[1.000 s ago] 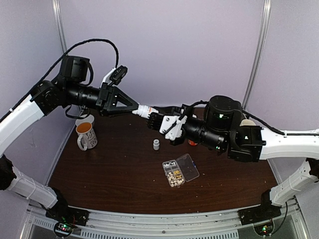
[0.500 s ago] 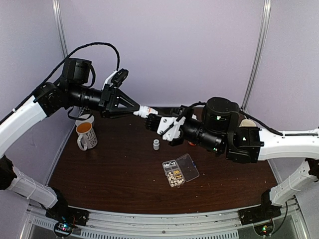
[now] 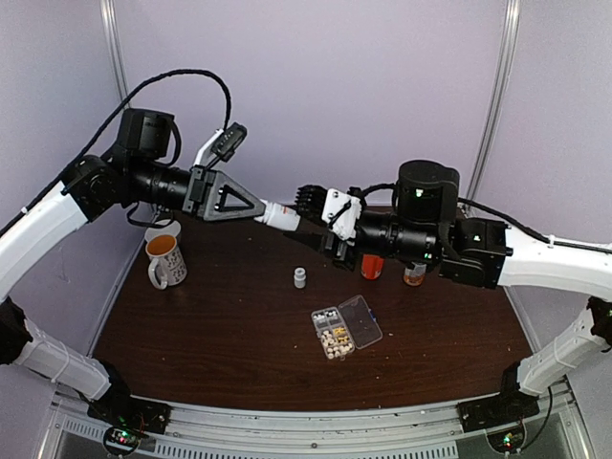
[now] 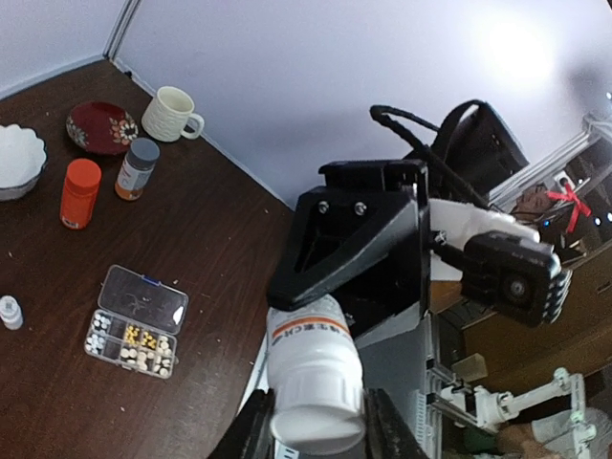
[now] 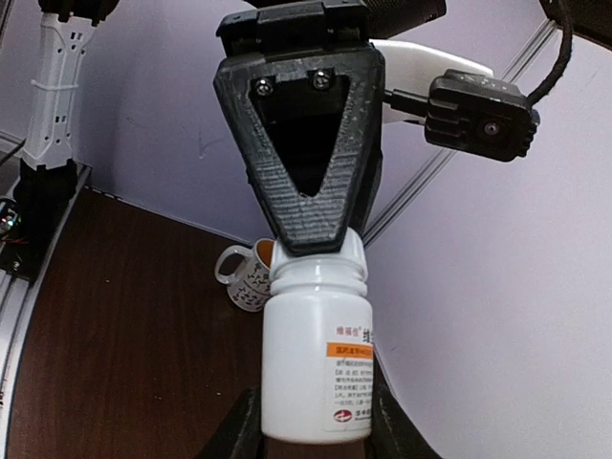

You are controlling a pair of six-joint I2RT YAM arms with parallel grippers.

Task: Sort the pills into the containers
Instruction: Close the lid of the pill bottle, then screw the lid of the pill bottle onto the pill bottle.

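Robot lab cell — plain lilac walls point(image 3: 363, 86), aluminium rails point(image 3: 316, 426), dark table point(image 3: 210, 335).

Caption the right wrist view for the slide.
White bottle held above the table, right claw at its base, left claw on its cap, mug behind.

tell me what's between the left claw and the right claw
A white bottle, held in mid-air: the left claw grips its cap end, the right claw its base. Both wrist views show it clearly.
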